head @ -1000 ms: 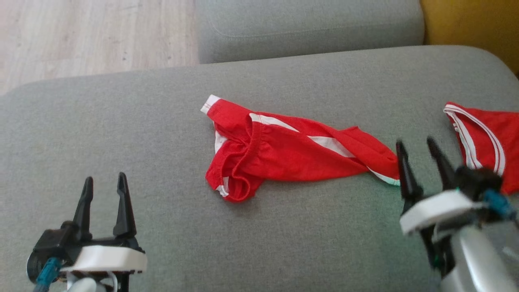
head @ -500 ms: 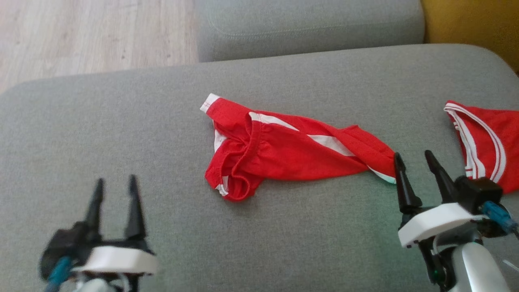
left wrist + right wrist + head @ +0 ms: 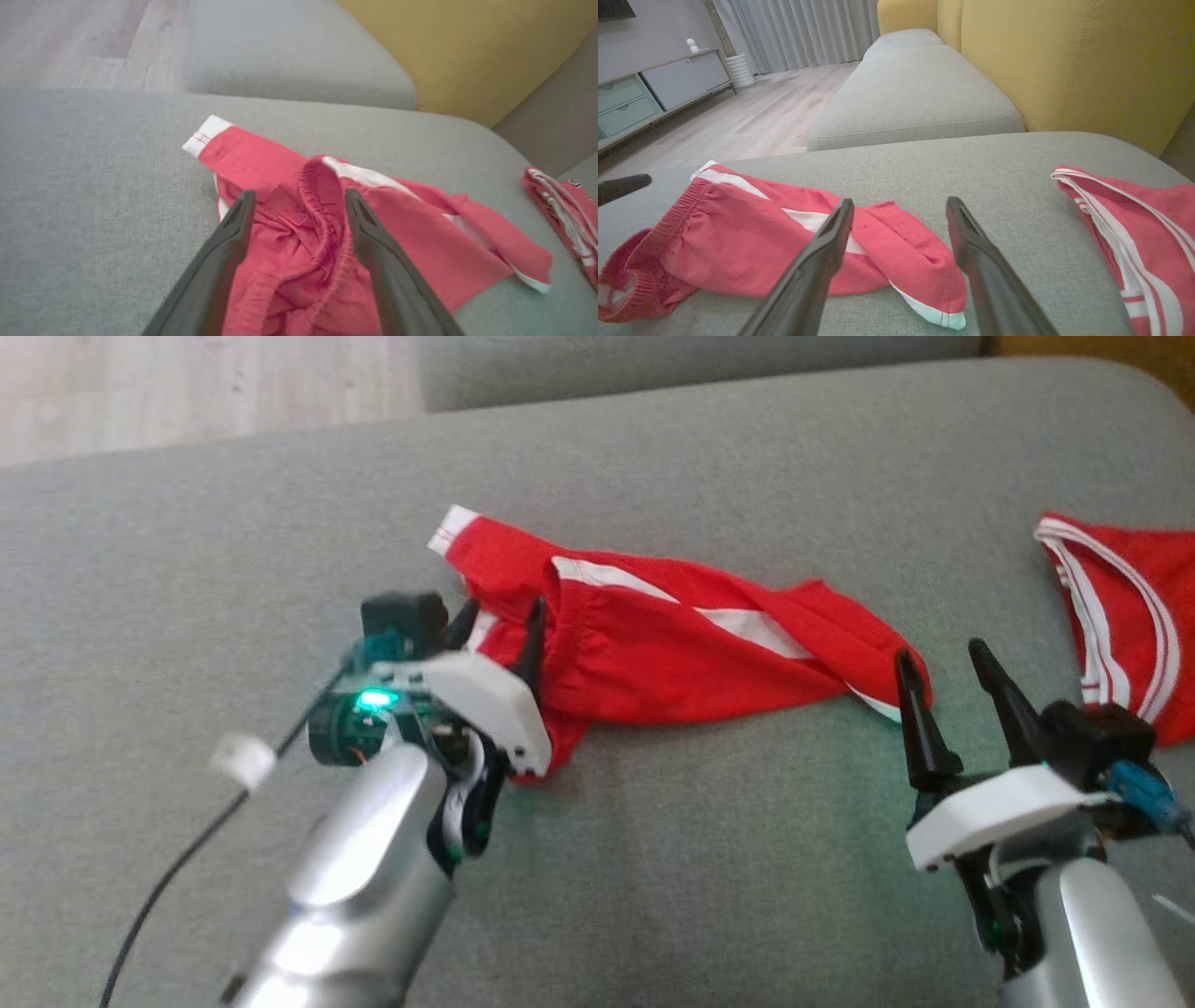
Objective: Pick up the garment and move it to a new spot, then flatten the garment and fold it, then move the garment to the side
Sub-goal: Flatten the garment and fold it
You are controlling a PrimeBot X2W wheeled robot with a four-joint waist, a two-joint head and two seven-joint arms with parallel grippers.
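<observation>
The garment (image 3: 709, 653) is a pair of red shorts with white side stripes, lying crumpled and twisted across the middle of the grey sofa cushion (image 3: 187, 541). My left gripper (image 3: 501, 611) is open over the garment's left end, its fingers straddling the bunched elastic waistband (image 3: 322, 186) in the left wrist view; nothing is pinched. My right gripper (image 3: 940, 655) stands open just in front of the garment's right leg end (image 3: 920, 266). In the right wrist view the garment (image 3: 738, 238) stretches leftward from between the fingers of that gripper (image 3: 900, 201).
A second red garment with white stripes (image 3: 1130, 607) lies at the cushion's right edge, close to my right gripper. A further grey cushion (image 3: 915, 93) and the yellow backrest (image 3: 1064, 60) lie beyond. Wooden floor (image 3: 752, 112) is off the cushion's far left.
My left arm has swung forward and to the right, from the near left of the cushion to the garment's waistband end. The camera has tilted down. The right gripper has hardly moved.
</observation>
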